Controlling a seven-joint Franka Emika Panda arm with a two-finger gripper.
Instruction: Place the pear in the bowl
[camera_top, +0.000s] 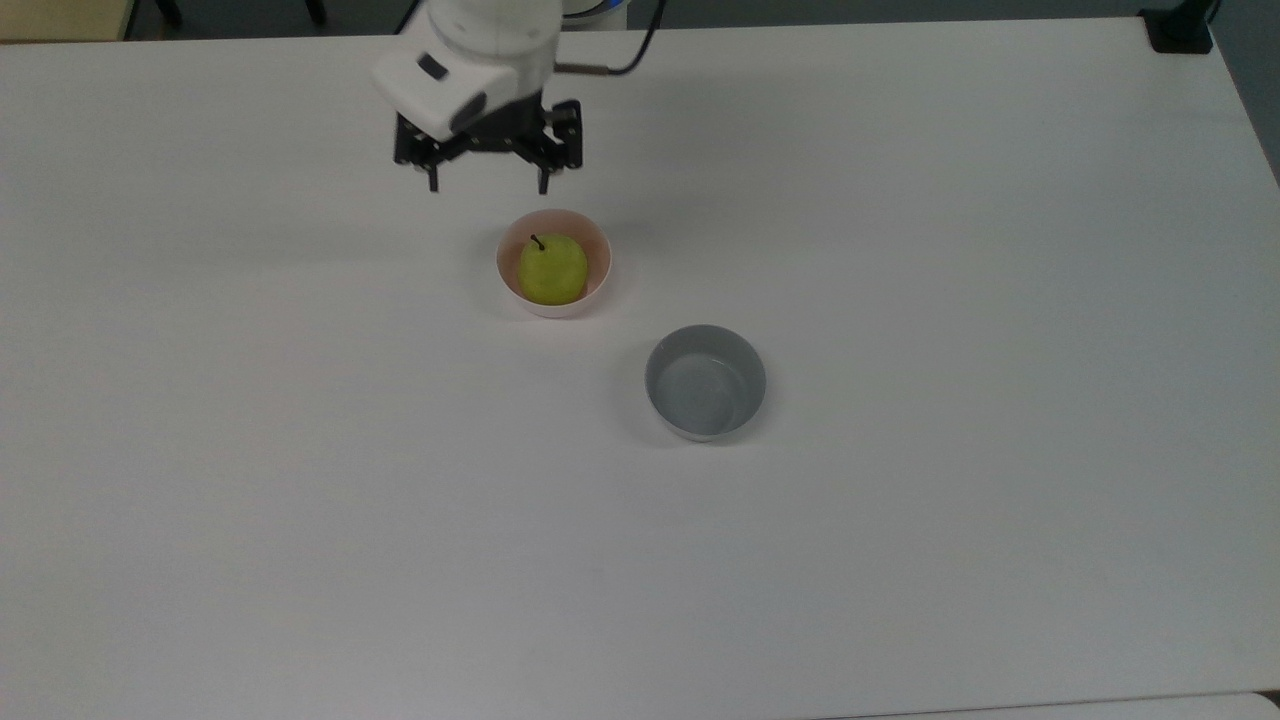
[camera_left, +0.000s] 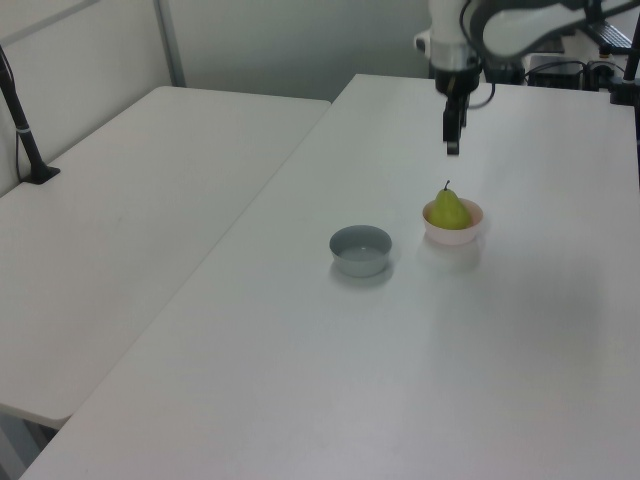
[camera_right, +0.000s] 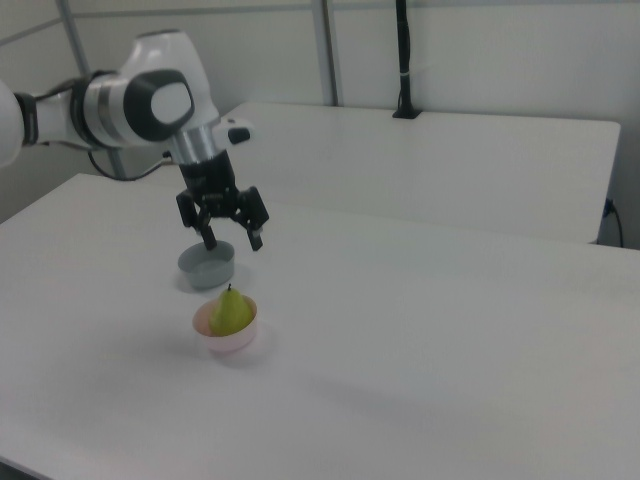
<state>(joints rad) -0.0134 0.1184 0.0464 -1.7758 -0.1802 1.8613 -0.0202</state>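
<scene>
The white counter (camera_top: 900, 550) carries two bowls toward the middle of its width, nearer the far edge than the near edge in the top view. The grey bowl (camera_top: 705, 381) stands empty, near the pink bowl (camera_top: 553, 263) but not touching it. The pear (camera_top: 552, 268) sits inside the pink bowl, stem up and leaning slightly, its body rising above the rim in the left view (camera_left: 449, 210). My gripper (camera_top: 487, 185) hangs above the counter with its fingers spread apart and nothing between them, off toward the far edge from the pink bowl and well above it in the right view (camera_right: 230, 238). I judge the placement done: the pear rests in the right bowl and I am free of it. What could go wrong from here is small. The pear is tall for this shallow bowl and fills much of it, so a knock on the rim could tip it out or slide the light bowl across the smooth counter. That would come only from my dropping low again or sweeping across the bowl, so any travel should stay high and head away from both bowls.
</scene>
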